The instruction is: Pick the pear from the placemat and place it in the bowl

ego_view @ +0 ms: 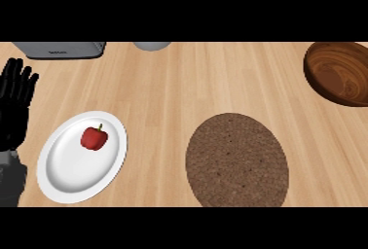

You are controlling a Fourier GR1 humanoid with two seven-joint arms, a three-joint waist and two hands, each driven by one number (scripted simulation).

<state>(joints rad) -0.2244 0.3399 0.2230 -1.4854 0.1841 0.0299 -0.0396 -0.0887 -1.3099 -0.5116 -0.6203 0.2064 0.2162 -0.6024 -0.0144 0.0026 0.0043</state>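
Observation:
A round brown woven placemat (237, 160) lies on the wooden counter, right of centre, and nothing shows on it. No pear is visible anywhere. The dark wooden bowl (340, 73) stands at the far right edge, partly cut off, and looks empty. My left hand (14, 104) rests open at the left edge, fingers up, beside a white plate. My right hand does not show.
A white plate (68, 180) at the lower left carries a red bell pepper (94, 137). A grey appliance (61, 49) sits at the top left, and a grey round object (152, 45) peeks in at the top centre.

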